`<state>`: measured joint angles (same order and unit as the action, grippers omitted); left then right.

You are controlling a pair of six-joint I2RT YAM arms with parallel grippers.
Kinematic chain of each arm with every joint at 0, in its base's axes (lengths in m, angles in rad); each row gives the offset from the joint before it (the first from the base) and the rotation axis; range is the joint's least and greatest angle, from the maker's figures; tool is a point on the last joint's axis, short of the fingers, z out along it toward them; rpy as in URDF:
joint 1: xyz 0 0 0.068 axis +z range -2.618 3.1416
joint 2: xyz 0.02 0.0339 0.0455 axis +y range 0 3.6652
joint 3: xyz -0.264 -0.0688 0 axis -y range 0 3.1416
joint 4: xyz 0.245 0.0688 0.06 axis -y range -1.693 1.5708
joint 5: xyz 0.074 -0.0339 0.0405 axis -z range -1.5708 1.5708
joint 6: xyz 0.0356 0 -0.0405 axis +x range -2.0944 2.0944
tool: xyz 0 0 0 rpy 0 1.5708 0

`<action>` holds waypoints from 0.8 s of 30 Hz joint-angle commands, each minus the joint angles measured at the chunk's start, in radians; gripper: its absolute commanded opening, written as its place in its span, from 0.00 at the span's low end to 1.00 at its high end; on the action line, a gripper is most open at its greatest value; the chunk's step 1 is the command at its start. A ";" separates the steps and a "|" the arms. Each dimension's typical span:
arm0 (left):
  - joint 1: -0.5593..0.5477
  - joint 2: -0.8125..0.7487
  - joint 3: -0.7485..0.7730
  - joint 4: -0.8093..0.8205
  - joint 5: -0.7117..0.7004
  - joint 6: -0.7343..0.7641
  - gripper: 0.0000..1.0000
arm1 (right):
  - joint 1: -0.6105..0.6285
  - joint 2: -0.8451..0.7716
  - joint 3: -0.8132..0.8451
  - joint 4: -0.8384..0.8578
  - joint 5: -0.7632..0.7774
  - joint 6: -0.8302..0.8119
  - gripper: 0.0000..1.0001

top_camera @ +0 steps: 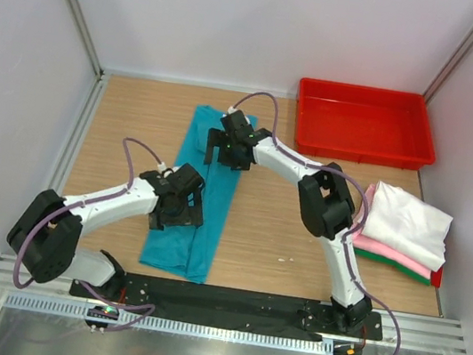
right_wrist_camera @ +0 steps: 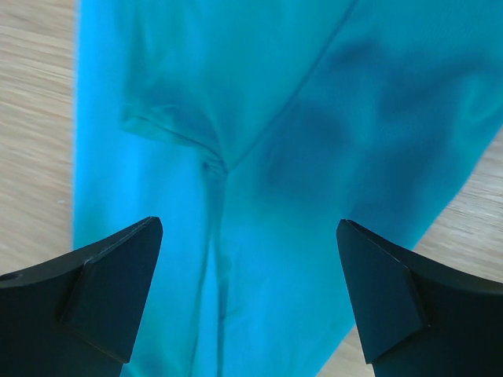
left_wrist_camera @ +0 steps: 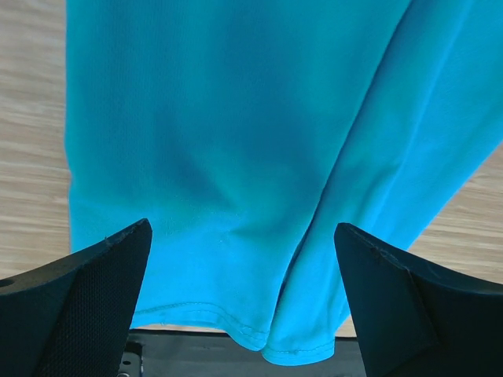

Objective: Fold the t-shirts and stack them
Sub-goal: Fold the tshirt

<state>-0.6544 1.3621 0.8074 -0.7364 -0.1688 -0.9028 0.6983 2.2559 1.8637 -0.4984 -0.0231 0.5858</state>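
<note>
The teal t-shirt (top_camera: 202, 181) lies folded into a long narrow strip on the wooden table, running from back to front. My left gripper (top_camera: 180, 206) hovers open over its near half; in the left wrist view the hem (left_wrist_camera: 236, 314) lies between my spread fingers (left_wrist_camera: 86, 290). My right gripper (top_camera: 230, 148) hovers open over its far half; the right wrist view shows a sleeve seam (right_wrist_camera: 212, 161) between the fingers (right_wrist_camera: 102, 290). A stack of folded white (top_camera: 407, 223), pink (top_camera: 387, 250) and green (top_camera: 398, 265) t-shirts sits at the right.
A red plastic tray (top_camera: 366, 126) stands at the back right. White walls enclose the table on the left, back and right. The black arm base rail (top_camera: 226, 302) runs along the near edge.
</note>
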 commanded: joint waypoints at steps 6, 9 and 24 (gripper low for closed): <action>-0.004 0.002 -0.096 0.202 0.110 -0.099 1.00 | -0.019 0.096 0.096 -0.011 0.063 0.009 1.00; -0.004 0.069 -0.108 0.261 0.147 -0.104 1.00 | -0.057 0.165 0.153 -0.023 0.078 -0.012 1.00; -0.004 0.022 0.042 0.111 0.106 -0.082 1.00 | -0.132 0.124 0.341 -0.037 -0.113 -0.110 1.00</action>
<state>-0.6544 1.4483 0.7918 -0.5652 -0.0486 -0.9844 0.5564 2.4680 2.1403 -0.5022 -0.0868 0.5213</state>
